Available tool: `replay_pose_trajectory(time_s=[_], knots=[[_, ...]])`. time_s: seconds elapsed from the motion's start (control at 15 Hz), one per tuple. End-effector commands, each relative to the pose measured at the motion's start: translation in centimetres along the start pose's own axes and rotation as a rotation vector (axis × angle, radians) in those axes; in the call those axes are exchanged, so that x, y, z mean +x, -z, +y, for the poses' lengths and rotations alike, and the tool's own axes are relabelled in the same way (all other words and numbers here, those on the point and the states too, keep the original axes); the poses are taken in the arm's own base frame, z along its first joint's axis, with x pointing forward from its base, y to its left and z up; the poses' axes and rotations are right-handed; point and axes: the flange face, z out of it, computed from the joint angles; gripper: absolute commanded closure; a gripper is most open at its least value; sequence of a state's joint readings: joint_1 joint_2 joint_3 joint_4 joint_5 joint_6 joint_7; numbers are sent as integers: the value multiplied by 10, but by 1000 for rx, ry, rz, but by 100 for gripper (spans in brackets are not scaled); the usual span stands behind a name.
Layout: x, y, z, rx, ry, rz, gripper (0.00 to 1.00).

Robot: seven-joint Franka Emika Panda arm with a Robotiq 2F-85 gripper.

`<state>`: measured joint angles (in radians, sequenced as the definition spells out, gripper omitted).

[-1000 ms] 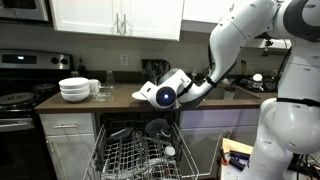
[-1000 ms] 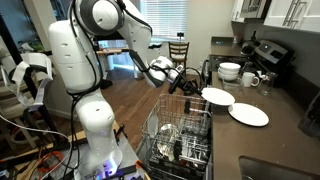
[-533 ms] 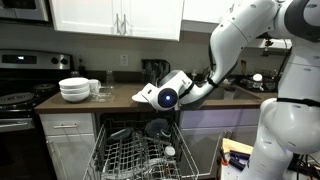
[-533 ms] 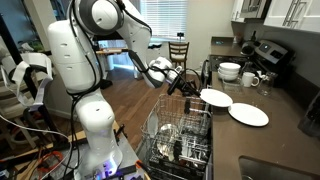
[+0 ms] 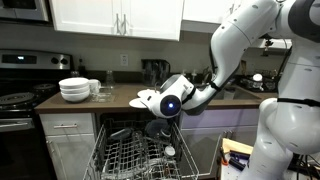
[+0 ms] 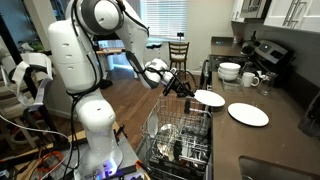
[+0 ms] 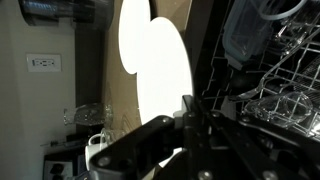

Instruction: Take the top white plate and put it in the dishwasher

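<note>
Dark countertop (image 6: 290, 132); white cabinets (image 5: 115, 16); open dishwasher (image 5: 133, 156).

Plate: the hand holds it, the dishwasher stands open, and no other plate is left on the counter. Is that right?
Not quite. A second plate lies on the counter, as an exterior view shows. The rest holds: the hand grips the plate, and the dishwasher stands open.
</note>
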<state>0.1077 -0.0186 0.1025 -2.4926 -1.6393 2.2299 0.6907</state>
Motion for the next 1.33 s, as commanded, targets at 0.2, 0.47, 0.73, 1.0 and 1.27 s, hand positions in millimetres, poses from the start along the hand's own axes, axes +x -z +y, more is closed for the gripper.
replay_pose_trajectory(time_s=[0.2,0.47,0.73,1.0,1.27], knots=[[5,31,-13,-83,19,31,98],[11,33,-29,-19,55,50,96],[11,37,-33,-17,66,59,96],[9,45,-38,-48,64,50,98],[7,62,-47,-126,66,54,99]])
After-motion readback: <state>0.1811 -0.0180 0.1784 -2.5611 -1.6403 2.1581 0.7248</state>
